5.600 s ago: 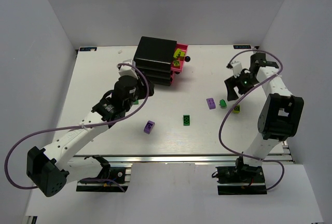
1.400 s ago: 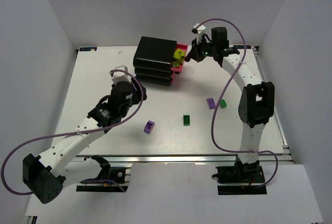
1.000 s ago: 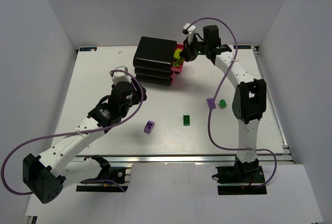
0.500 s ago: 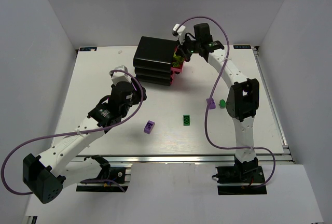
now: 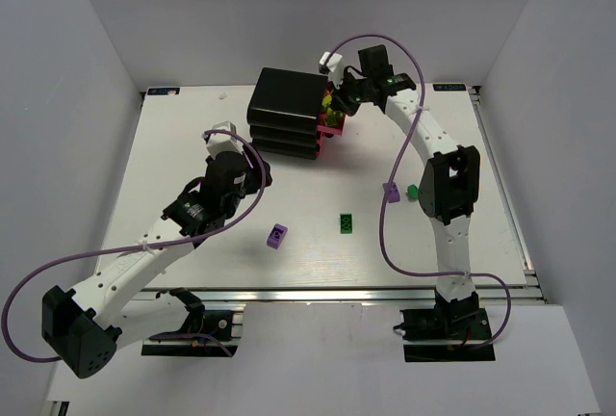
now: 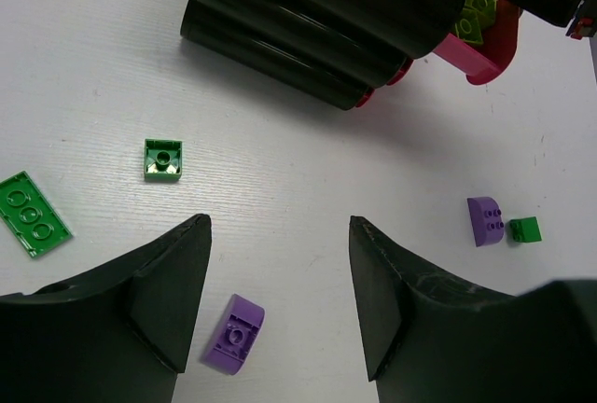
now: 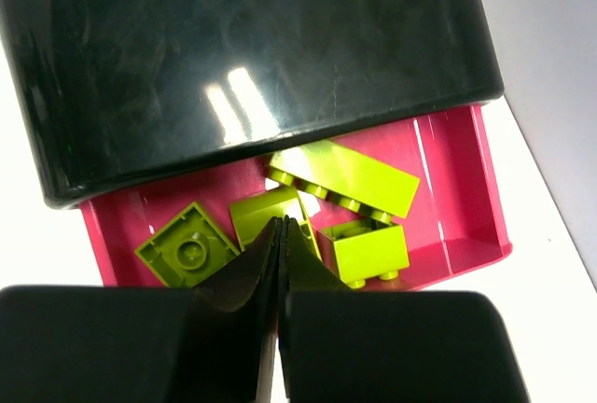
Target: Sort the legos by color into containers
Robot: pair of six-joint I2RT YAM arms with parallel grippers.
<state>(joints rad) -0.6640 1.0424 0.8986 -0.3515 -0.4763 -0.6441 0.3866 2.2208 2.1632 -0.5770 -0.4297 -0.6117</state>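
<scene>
**Bright, even light, with glare on the black gloss**

Soft white light floods the table (image 5: 192, 146) from above, and shadows under the arms stay faint and short. In the right wrist view two hot white glints flare on the glossy cabinet (image 7: 233, 95) top, while that camera's own fingers (image 7: 233, 272) loom dark and blurred at the near edge. The left wrist view is sharp on the bricks, its fingers (image 6: 168, 291) soft-edged and shaded. The cabinet's straight edges bow slightly there.

Four lime legos (image 7: 340, 179) lie in the open pink drawer (image 7: 462, 188); others seemingly scattered.
</scene>
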